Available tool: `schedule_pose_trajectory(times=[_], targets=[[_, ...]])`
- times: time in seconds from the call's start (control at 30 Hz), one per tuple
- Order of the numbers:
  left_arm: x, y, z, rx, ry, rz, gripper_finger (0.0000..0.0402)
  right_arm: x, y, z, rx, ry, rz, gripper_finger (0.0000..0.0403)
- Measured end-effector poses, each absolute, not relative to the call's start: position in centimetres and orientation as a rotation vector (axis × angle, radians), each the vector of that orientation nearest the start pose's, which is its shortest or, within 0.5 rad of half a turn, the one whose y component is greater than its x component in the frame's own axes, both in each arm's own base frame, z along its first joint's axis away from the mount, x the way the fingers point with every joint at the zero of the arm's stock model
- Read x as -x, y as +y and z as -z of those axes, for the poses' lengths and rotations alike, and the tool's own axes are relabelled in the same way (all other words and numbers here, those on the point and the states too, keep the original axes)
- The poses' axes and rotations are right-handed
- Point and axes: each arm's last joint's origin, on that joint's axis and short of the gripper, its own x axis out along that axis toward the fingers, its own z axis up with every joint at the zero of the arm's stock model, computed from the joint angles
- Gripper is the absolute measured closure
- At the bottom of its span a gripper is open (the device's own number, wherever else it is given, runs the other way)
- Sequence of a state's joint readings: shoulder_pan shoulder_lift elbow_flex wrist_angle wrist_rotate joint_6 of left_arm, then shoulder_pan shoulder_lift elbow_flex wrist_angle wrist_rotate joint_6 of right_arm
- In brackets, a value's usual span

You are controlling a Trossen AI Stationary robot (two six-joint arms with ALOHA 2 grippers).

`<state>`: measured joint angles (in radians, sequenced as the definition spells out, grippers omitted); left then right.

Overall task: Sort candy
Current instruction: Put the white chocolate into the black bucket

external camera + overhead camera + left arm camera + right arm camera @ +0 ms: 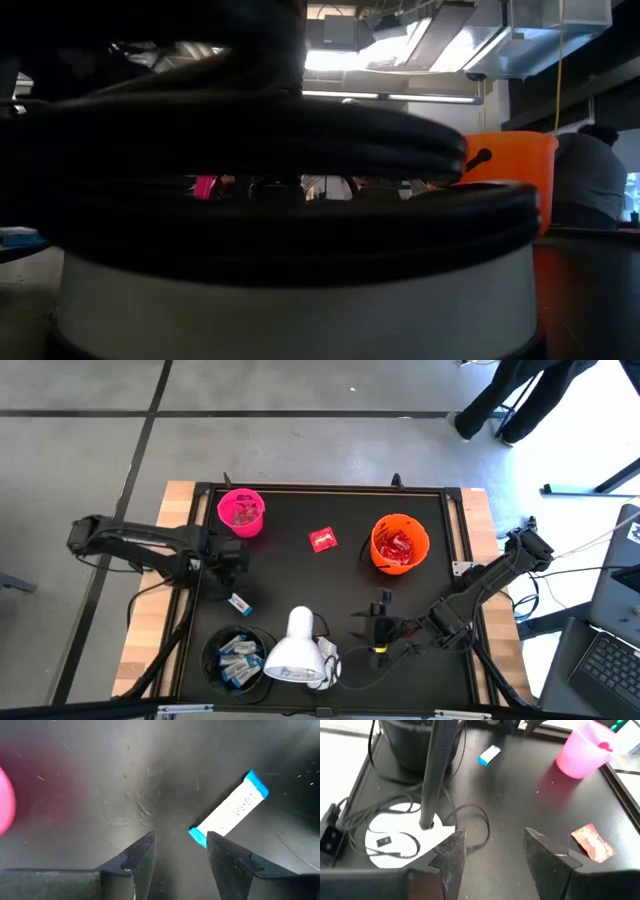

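1. My left gripper (179, 865) hangs over the left side of the counter (300, 510), jaws apart and holding nothing.
2. A white-and-blue bar (229, 810) lies flat on the counter just past its fingertips, one blue end close to one finger (227, 865); I can't tell whether they touch.
3. From above, that bar (239, 603) sits between the pink cup (241, 512) and the black cup (238, 658).
4. The black cup holds more white-and-blue bars, the orange cup (400, 543) holds red packets, and the pink cup holds small pinkish pieces.
5. One red packet (323, 539) lies loose between the pink and orange cups.
6. My right gripper (492, 855) waits wide and empty near the lamp (295, 650).
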<state>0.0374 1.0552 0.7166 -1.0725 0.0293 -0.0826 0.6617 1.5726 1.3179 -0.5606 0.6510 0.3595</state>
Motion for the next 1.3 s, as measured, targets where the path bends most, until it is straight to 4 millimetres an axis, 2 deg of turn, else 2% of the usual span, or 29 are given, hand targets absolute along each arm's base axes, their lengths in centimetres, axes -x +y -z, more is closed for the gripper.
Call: schedule_pose_trajectory(times=[0.27, 0.6, 0.87, 1.0, 1.13, 1.3], targets=[[-17.4, 1.7, -18.6, 0.191, 1.589, -0.079, 0.0235, -26.4, 18.4, -27.1, 0.140, 0.675, 0.111, 0.0210], [-18.5, 0.9, -16.6, 0.213, 1.704, 0.010, 0.0232, -24.7, 17.0, -23.2, 0.110, 0.726, 0.166, 0.0210], [-18.8, 0.7, -15.7, 0.260, 1.749, 0.002, 0.0184, -23.5, 16.0, -20.0, 0.102, 0.755, 0.241, 0.0210], [-19.1, -0.5, -16.1, 0.294, 1.749, 0.066, 0.0160, -23.1, 15.7, -18.8, 0.099, 0.753, 0.247, 0.0210], [-19.9, -2.5, -16.7, 0.115, 1.693, 0.175, 0.0151, -22.9, 15.4, -18.1, 0.104, 0.751, 0.253, 0.0210], [-20.2, -4.4, -16.2, -0.113, 1.605, 0.222, 0.0150, -22.9, 15.3, -18.0, 0.109, 0.727, 0.275, 0.0210]])
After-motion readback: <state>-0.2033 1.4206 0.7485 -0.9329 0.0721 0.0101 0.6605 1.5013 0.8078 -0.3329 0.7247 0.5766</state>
